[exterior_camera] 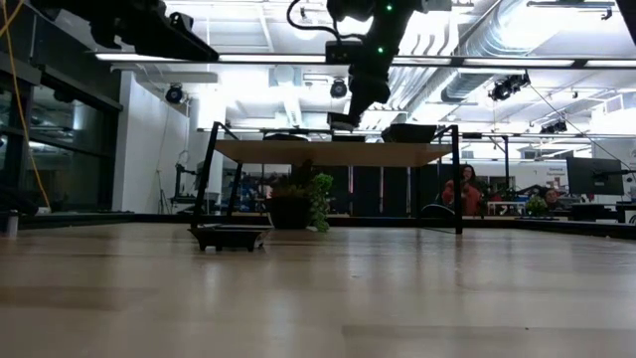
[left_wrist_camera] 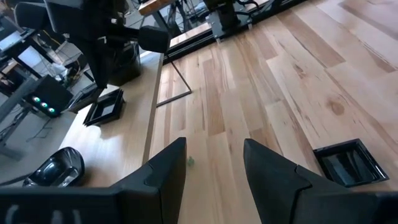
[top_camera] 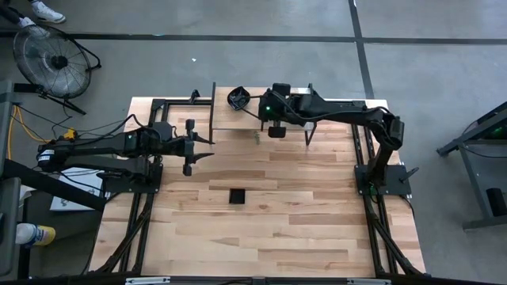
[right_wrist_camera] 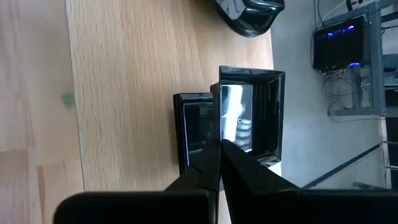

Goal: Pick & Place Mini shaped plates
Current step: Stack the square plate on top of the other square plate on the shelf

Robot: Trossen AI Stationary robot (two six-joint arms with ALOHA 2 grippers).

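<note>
Right tool (right_wrist_camera: pixel 219 144) pinches a square plate (right_wrist_camera: pixel 252 112), partly hiding another plate (right_wrist_camera: pixel 194 127) (left tool (left_wrist_camera: pixel 214 163) spread).

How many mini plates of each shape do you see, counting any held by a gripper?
Square plates: 3 (table plate, shelf plate, held plate in the right gripper)
Rounded dish: 1
Total: 4
</note>
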